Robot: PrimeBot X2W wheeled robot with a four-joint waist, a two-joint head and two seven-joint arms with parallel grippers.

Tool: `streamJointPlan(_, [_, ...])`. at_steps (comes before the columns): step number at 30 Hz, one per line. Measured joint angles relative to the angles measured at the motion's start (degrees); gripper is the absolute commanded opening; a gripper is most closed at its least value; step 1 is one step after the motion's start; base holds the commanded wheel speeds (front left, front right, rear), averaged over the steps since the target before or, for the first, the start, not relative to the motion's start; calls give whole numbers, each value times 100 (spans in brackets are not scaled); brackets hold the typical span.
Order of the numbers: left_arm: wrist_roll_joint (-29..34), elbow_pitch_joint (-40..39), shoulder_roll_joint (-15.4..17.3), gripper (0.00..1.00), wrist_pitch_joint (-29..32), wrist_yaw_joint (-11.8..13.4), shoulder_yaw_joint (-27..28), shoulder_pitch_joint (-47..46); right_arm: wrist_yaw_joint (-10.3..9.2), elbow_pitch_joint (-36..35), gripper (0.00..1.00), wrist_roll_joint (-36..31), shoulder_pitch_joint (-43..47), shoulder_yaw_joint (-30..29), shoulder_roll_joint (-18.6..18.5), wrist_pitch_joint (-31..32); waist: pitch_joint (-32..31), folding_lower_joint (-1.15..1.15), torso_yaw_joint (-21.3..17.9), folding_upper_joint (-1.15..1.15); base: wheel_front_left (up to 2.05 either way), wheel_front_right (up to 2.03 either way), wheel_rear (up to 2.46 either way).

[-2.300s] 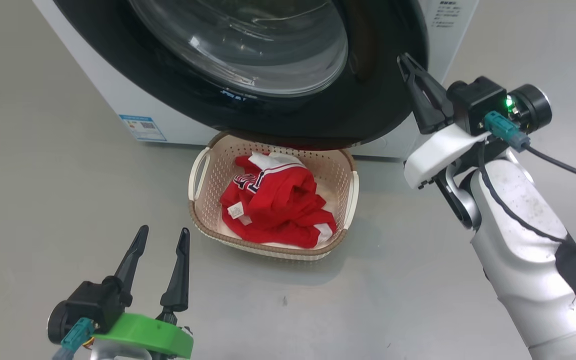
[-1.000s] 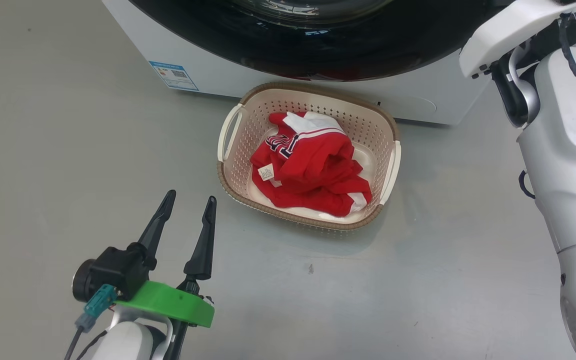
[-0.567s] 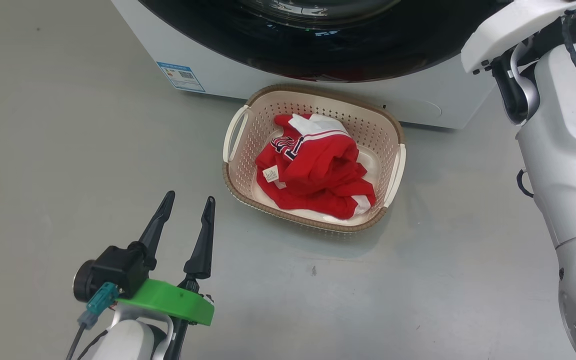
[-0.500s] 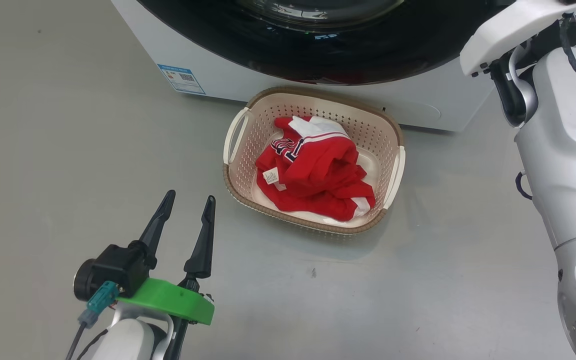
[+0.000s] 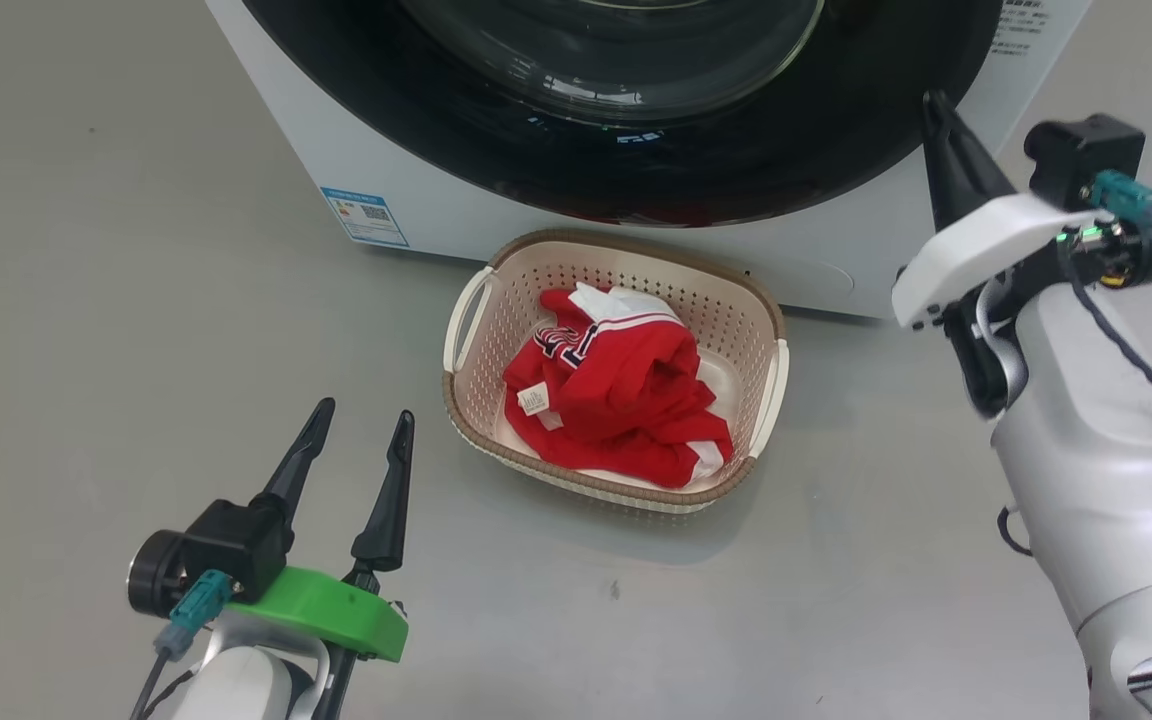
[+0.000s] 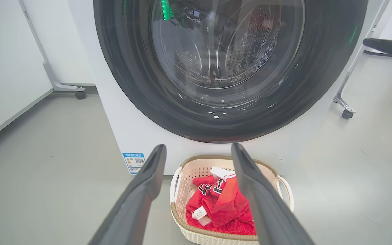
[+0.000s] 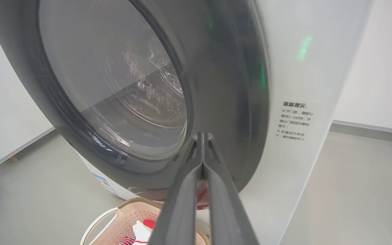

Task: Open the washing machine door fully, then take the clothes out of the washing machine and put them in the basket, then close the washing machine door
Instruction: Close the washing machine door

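Right gripper (image 5: 933, 108) closed, beside door (image 5: 736, 170)

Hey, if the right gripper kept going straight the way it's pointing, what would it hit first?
Most likely the washing machine door. The shut right gripper aims at the door's black rim, near its outer edge. How close the tips are to it, I cannot tell.

Glossy black door (image 5: 756, 170); perforated plastic basket (image 5: 496, 330); red cloth clothes (image 5: 626, 400).
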Motion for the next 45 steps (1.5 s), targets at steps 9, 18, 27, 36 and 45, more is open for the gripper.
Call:
streamJointPlan(9, [92, 44, 205, 100, 0, 12, 69, 173, 44, -238, 51, 124, 1000, -48, 96, -33, -411, 0, -180, 0, 0, 0, 0])
streamJointPlan(18, [119, 73, 297, 100, 0, 59, 90, 404, 32, -964, 100, 2, 1911, -134, 154, -48, -776, 0, -476, 0, 0, 0, 0])
streamJointPlan(27, [120, 142, 405, 100, 26, 152, 138, 683, -214, -1589, 100, -37, 2833, -361, 250, -47, -1124, 0, -794, 0, 0, 0, 0])
streamJointPlan(36, [116, 133, 412, 100, 59, 253, 196, 945, -324, -2146, 100, -62, 3646, -370, 348, -47, -1449, 0, -1080, 0, 0, 0, 0])
streamJointPlan(45, [111, 14, 412, 100, 116, 278, 190, 1129, -471, -2553, 100, -144, 4353, -325, 367, -47, -1702, 0, -1304, 0, 0, 0, 0])
